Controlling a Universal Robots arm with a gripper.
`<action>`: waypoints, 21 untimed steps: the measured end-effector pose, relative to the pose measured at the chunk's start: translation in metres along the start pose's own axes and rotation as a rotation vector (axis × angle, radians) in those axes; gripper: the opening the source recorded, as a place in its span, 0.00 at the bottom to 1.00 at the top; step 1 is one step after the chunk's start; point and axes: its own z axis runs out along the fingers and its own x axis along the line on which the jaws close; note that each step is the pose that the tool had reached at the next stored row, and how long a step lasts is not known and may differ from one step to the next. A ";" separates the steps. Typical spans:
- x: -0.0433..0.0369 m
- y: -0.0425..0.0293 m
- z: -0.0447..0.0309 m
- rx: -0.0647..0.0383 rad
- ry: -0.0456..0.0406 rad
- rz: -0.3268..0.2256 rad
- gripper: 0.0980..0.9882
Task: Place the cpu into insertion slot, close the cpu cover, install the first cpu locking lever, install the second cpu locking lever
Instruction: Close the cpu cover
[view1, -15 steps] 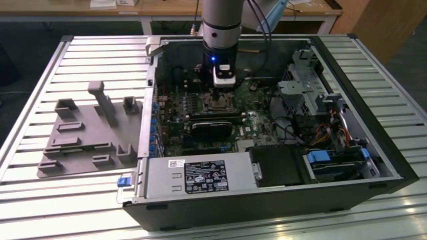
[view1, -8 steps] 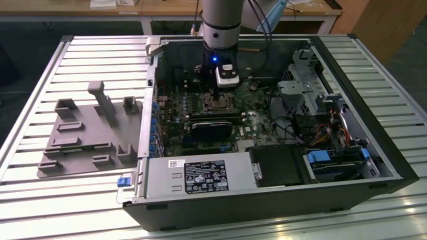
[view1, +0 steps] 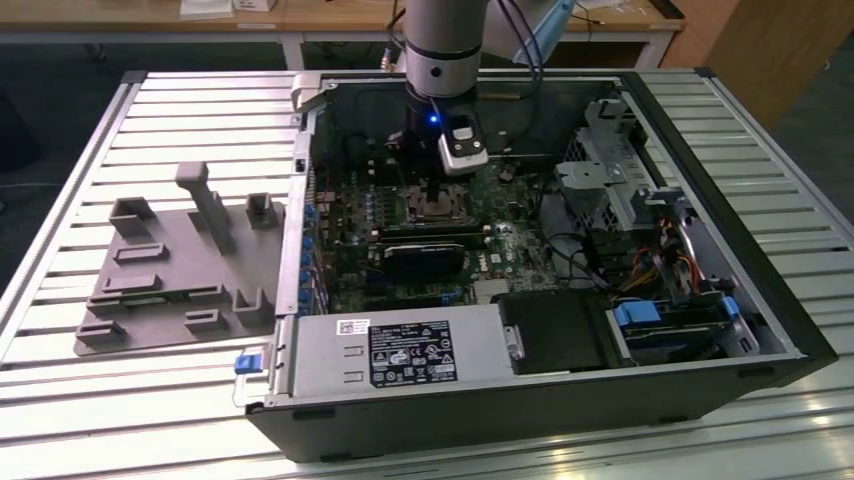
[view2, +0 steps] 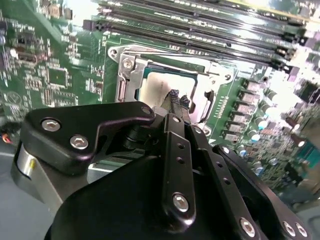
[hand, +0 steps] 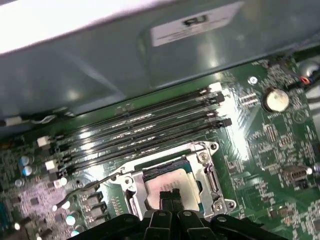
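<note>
Second wrist view: gripper (view2: 178, 99), fingers pressed together and holding nothing, hangs directly over the cpu (view2: 157, 85), which lies flat in the slot (view2: 167, 70), ringed by the cover (view2: 121, 87), straight beneath the fingertips

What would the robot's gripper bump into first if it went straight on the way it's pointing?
Probably the cpu, the silvery square chip. In the first wrist view the gripper points right at its top, though how much gap is left is hard to judge.
</note>
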 end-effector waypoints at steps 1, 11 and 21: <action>0.0000 0.0000 0.0000 0.000 0.0001 -0.018 0.00; -0.0006 -0.0019 0.0004 -0.003 -0.0010 -0.131 0.00; 0.0054 -0.0095 0.0010 -0.007 -0.0127 -0.176 0.00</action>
